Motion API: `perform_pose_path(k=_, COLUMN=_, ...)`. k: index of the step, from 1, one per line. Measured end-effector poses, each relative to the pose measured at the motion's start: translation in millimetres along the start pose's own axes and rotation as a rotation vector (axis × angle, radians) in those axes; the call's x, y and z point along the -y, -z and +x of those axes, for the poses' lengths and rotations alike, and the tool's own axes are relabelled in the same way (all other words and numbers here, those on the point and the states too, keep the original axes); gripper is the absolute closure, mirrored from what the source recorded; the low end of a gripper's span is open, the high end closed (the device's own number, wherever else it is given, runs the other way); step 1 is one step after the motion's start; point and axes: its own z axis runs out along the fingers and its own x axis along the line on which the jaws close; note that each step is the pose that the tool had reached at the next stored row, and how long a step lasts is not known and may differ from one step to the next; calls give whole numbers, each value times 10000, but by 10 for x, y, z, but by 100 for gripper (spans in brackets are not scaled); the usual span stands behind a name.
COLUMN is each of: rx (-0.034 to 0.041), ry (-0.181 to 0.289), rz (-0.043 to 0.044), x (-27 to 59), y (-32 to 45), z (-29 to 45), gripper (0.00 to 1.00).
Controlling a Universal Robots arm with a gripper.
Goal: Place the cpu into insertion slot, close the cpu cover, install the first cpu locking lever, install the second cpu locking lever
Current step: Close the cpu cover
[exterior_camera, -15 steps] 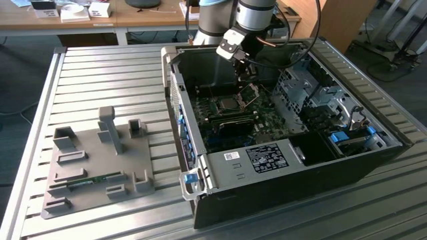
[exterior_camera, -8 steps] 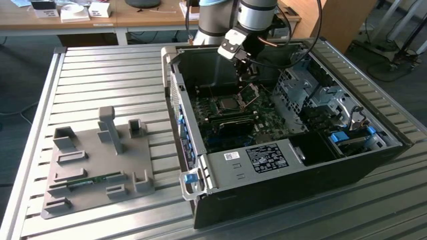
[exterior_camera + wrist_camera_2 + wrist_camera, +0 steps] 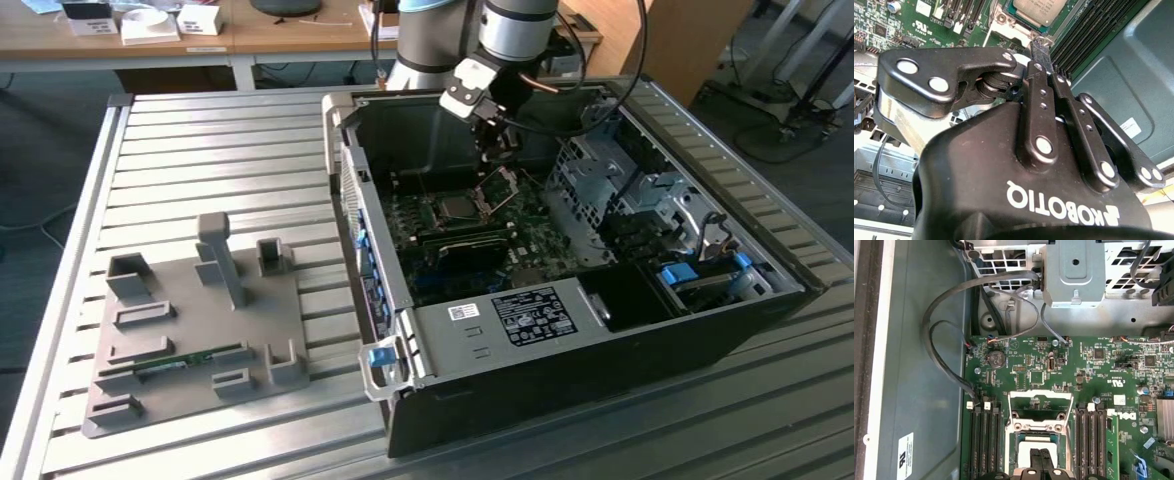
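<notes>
The cpu (image 3: 461,208) lies flat in the insertion slot (image 3: 445,216) on the green motherboard, its silvery top showing in the second wrist view as the cpu (image 3: 1041,9). The cpu cover (image 3: 499,182) stands raised on its hinge at the slot's far side. In the first wrist view the cpu cover (image 3: 1041,412) is seen with its window open above the slot. My gripper (image 3: 501,152) hangs just above the raised cover's top edge. Its black fingers (image 3: 1040,50) are pressed together with nothing between them, and they reach close to the slot's metal rim (image 3: 1004,22).
The black computer case (image 3: 601,350) lies open on the slatted metal table (image 3: 214,150). Memory slots (image 3: 985,437) flank the socket, and grey cables (image 3: 949,305) loop along the case wall. A grey fixture plate (image 3: 187,330) sits at the exterior view's left.
</notes>
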Motion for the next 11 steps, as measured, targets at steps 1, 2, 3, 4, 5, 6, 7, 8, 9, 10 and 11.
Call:
perform_pose_path(k=1, rx=-1, ry=0, rz=0, x=-7, y=-1, z=1, gripper=89)
perform_pose_path(k=2, rx=0, ry=-1, rz=0, x=-14, y=-1, z=2, gripper=89)
perform_pose_path(k=3, rx=0, ry=0, rz=0, x=-22, y=-1, z=3, gripper=89)
perform_pose_path(k=4, rx=0, ry=0, rz=0, x=-30, y=-2, z=4, gripper=89)
perform_pose_path(k=5, rx=-1, ry=-1, rz=0, x=-38, y=-3, z=4, gripper=89)
perform_pose_path(k=6, rx=0, ry=0, rz=0, x=-46, y=-3, z=5, gripper=89)
perform_pose_path(k=7, rx=0, ry=0, rz=0, x=-54, y=-3, z=6, gripper=89)
perform_pose_path(k=8, rx=-1, ry=0, rz=0, x=-63, y=-4, z=6, gripper=89)
perform_pose_path(k=9, rx=-1, ry=0, rz=0, x=-70, y=-4, z=7, gripper=89)
perform_pose_path(k=10, rx=-1, ry=0, rz=0, x=-77, y=-5, z=8, gripper=89)
perform_pose_path(k=11, rx=-1, ry=0, rz=0, x=-83, y=-5, z=8, gripper=89)
